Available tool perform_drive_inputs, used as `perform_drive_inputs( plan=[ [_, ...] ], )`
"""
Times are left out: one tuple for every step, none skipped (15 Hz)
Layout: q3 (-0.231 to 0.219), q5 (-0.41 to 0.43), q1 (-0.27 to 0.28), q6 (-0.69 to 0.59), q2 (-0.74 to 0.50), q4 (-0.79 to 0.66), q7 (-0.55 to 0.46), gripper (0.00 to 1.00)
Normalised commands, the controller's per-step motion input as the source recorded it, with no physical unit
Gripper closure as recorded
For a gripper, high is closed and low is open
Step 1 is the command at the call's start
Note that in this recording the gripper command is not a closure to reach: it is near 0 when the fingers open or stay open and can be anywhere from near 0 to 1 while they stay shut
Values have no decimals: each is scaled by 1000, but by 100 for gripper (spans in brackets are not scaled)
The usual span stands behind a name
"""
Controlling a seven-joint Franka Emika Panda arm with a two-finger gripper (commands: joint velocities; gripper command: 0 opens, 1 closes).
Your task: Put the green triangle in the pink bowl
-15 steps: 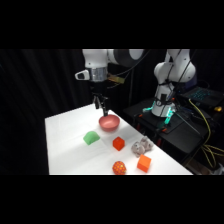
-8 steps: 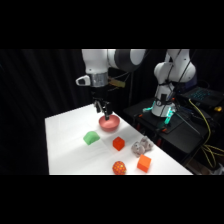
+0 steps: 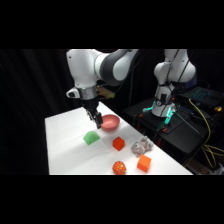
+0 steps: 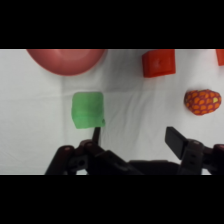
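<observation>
Gripper (image 3: 96, 120) dropped lower beside pink bowl (image 3: 110, 121), fingers (image 4: 176, 140) spread and empty, green triangle (image 4: 88, 110) just past them, bowl top cropped in wrist view.

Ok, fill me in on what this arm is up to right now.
The white arm's gripper hangs open above the table, holding nothing. The green triangle lies on the table just below it, beside the pink bowl, not in it. In the wrist view the triangle sits by one finger, not between the two. A red cube, an orange cube and a textured ball lie untouched nearby.
</observation>
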Motion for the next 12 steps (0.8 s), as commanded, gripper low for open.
perform_drive_inputs(
  plan=[
    [-40,-40,-87,-177,323,481,-92,0],
    [-40,-43,-88,-180,294,445,-89,0],
    [-43,-48,-89,-168,249,381,-88,0],
    [-51,-60,-90,-160,220,328,-85,0],
    [-49,-57,-90,-146,184,275,-88,0],
    [-47,-56,-89,-143,153,236,-87,0],
    [-48,-51,-96,-127,115,178,-99,0],
    [-42,-47,-93,-126,104,169,-104,0],
    [-40,-47,-92,-131,106,177,-110,0],
    [-33,-45,-86,-148,121,212,-115,0],
    [-30,-50,-81,-141,145,240,-125,0],
    [-24,-47,-75,-136,167,261,-131,0]
  ],
)
